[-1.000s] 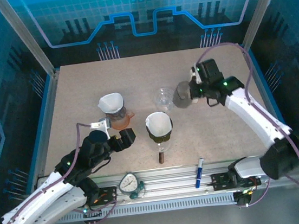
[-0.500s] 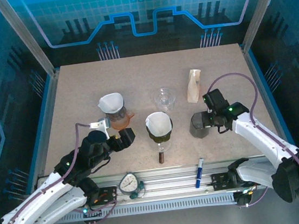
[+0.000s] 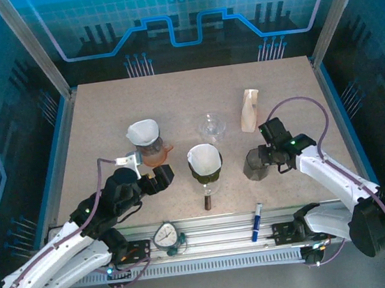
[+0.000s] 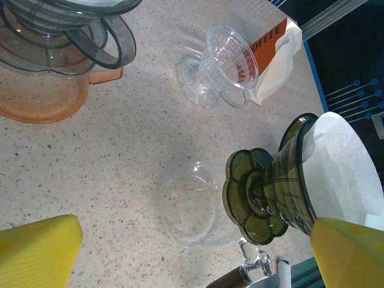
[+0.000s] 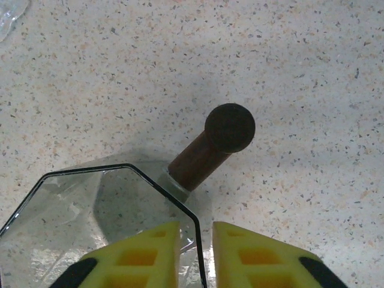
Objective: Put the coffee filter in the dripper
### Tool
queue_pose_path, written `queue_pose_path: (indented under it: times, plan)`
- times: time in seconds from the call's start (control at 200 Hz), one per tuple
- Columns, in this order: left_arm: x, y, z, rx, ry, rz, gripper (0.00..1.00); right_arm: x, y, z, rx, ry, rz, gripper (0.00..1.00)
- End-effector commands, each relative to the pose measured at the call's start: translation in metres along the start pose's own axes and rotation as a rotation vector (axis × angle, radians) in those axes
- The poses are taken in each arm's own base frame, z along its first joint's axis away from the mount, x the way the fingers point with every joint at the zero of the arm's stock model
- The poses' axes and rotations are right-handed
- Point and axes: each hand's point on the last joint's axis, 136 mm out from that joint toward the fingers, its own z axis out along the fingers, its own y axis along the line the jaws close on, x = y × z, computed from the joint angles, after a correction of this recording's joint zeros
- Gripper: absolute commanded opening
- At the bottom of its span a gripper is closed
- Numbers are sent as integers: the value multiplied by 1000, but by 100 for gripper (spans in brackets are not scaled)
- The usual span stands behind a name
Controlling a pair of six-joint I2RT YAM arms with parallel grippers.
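Observation:
A smoky glass dripper (image 3: 254, 164) with a wooden handle (image 5: 210, 147) stands on the table at the front right, with nothing in it. My right gripper (image 3: 263, 158) straddles its rim (image 5: 196, 228), jaws a little apart and open, with a gap on each side of the glass. The pack of white coffee filters (image 3: 248, 109) stands behind it, and its orange label reads COFFEE (image 4: 273, 57). My left gripper (image 3: 160, 179) is wide open over bare table (image 4: 192, 255), left of a green dripper (image 4: 270, 192) lined with a white filter (image 4: 345, 174).
A grey dripper with an orange base (image 3: 147, 144), holding a filter, stands at mid-left, a clear dripper (image 3: 211, 124) at the centre back. The green dripper sits on a glass server (image 4: 192, 207). A blue pen (image 3: 257, 220) and a round timer (image 3: 166, 236) lie on the front rail.
My right arm carried the smoky dripper from beside the filter pack to the front right of the table. Its jaws have since parted slightly. The left arm stayed put.

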Motion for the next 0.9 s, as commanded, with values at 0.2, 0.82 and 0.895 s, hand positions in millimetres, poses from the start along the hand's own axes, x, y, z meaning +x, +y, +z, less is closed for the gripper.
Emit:
queue_pose_path:
  times: [0.2,0.82,0.895]
  plan:
    - [-1,8,-1,-32,-7,5,99,-20,8,-35,-62,-95,18,51]
    - [-10,15,-14,-74,-36,9,99,77,90,-67,-356,-134,-226,65]
    - [-17,15,-21,-88,-55,18,99,89,105,-58,-398,-127,-254,66]
